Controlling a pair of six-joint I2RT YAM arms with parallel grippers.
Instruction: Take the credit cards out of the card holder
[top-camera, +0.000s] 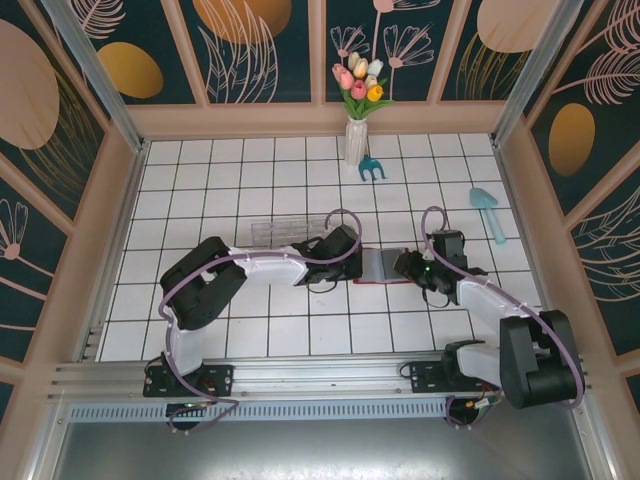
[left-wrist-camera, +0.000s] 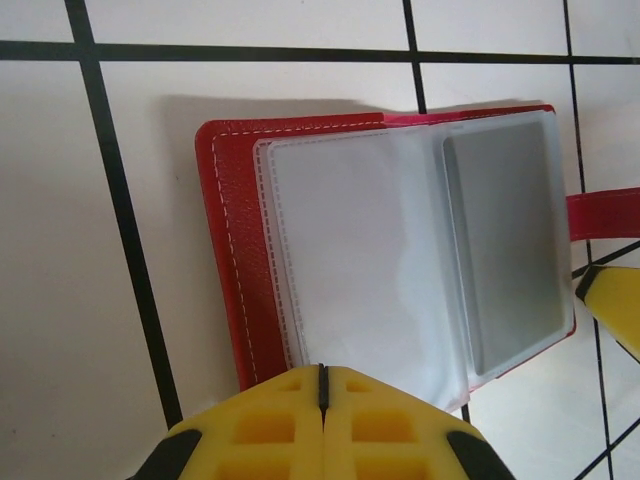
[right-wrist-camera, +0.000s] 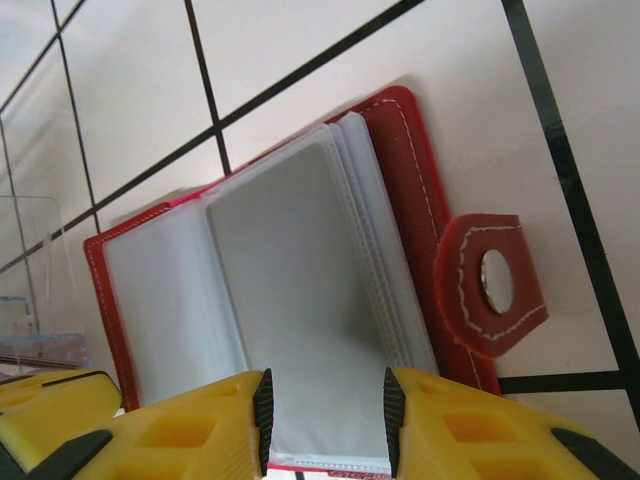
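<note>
Card holder lay open on the worktop between both arms. We noted left gripper fingers together at its edge, right gripper fingers apart astride the sleeve of the grey card. Extraction pending, we judged: next, pinch that card's edge.

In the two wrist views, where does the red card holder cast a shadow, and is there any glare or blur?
Left wrist: the card holder throws a soft shadow on the tile above and left of it; its clear sleeves look milky, without hard glare. Right wrist: the snap button reflects pale light.
</note>
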